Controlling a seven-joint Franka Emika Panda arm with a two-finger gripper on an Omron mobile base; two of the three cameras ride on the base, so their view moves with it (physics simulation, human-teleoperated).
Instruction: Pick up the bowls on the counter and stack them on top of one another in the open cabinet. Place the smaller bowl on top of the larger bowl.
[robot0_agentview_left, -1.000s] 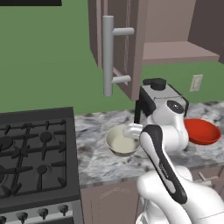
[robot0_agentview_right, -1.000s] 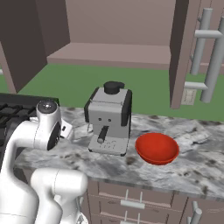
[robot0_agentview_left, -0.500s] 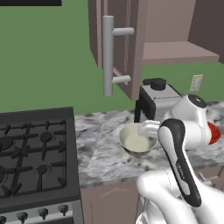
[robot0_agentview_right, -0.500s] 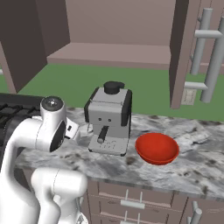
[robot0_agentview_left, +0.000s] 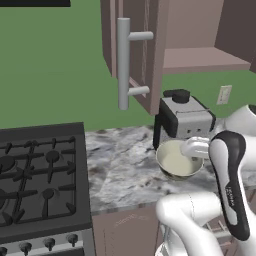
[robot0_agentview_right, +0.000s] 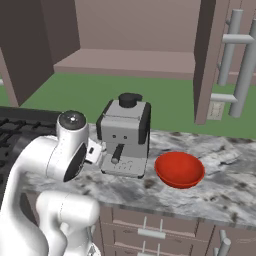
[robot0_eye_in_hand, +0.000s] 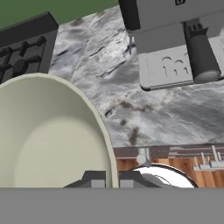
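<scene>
Marbled bench (robot0_agentview_left: 117, 165) lies below your tool (robot0_eye_in_hand: 112, 178), which is pinched shut on the smaller bowl's (robot0_agentview_left: 178, 161) rim. You hold it aloft; the cabinet shelf (robot0_agentview_left: 202, 59) waits above, the larger bowl (robot0_agentview_right: 179, 169) right beside the coffee machine (robot0_agentview_right: 124, 135).

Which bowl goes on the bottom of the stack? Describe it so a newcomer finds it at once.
Start at the marbled counter and find the grey coffee machine standing on it. The red bowl sits on the counter beside that machine, on the side away from the stove. It is wide, shallow and bright red, unlike the deeper cream bowl.
</scene>
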